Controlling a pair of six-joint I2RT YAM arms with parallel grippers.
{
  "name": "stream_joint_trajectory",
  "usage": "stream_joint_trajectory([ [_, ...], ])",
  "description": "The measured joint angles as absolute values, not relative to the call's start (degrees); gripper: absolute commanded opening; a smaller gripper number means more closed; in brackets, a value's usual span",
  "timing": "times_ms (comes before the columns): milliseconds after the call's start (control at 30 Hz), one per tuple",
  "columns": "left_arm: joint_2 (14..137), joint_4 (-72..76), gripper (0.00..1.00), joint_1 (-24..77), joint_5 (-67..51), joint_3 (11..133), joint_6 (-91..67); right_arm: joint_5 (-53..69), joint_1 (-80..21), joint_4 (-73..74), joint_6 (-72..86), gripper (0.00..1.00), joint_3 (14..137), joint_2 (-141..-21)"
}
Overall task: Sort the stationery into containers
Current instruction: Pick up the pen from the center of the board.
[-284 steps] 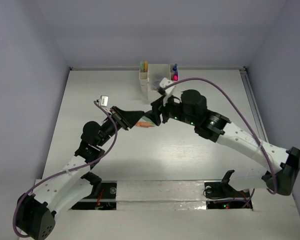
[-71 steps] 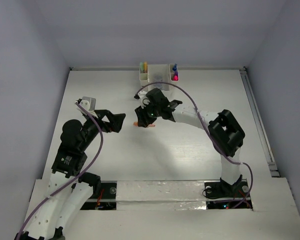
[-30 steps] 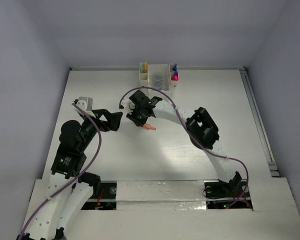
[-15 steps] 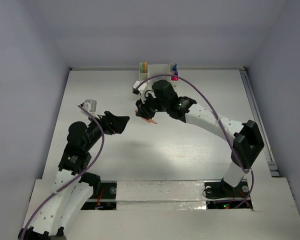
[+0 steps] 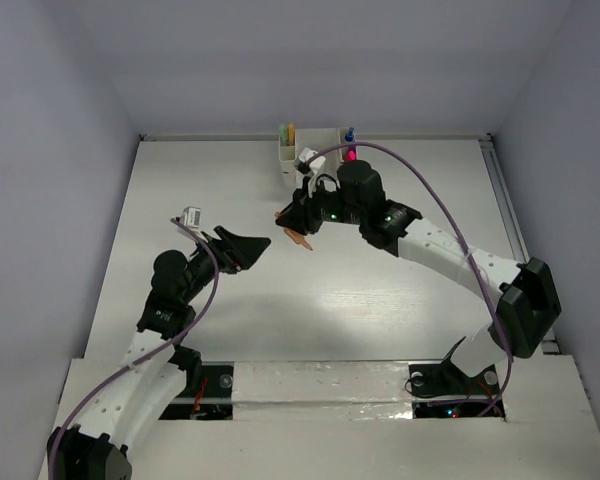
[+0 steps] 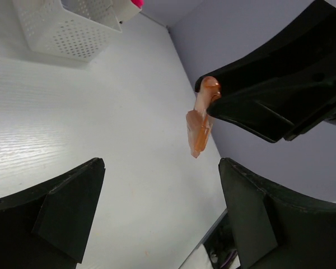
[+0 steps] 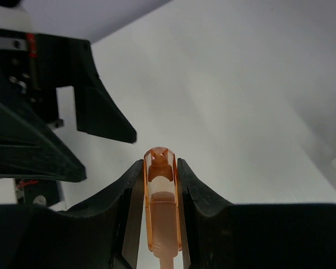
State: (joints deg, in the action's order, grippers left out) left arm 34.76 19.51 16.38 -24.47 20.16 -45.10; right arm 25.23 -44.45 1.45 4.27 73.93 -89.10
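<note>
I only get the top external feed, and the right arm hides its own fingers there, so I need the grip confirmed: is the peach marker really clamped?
Observer: Yes. The right wrist view shows the peach marker pinched lengthwise between both fingers of the right gripper.
Operator: Is its free end touching anything?
Observer: No. In the left wrist view its lower end hangs free below those fingers, above the table.
Operator: And the left gripper?
Observer: The left gripper is open, nothing between its fingers; the marker is ahead of it.
</note>
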Motion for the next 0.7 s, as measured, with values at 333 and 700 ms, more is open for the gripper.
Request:
stream_joint_trajectory([
  [333,41.50,31.86,0.80,16.38,-25.58,18.83,-53.21,31.03,-44.45,-5.50,9.13,0.02,72.27,-86.87],
  [700,47.18,39.27,0.80,16.38,-27.11,18.83,-56.21,35.55,-44.45,-8.16,11.00,0.01,72.18,-86.87],
])
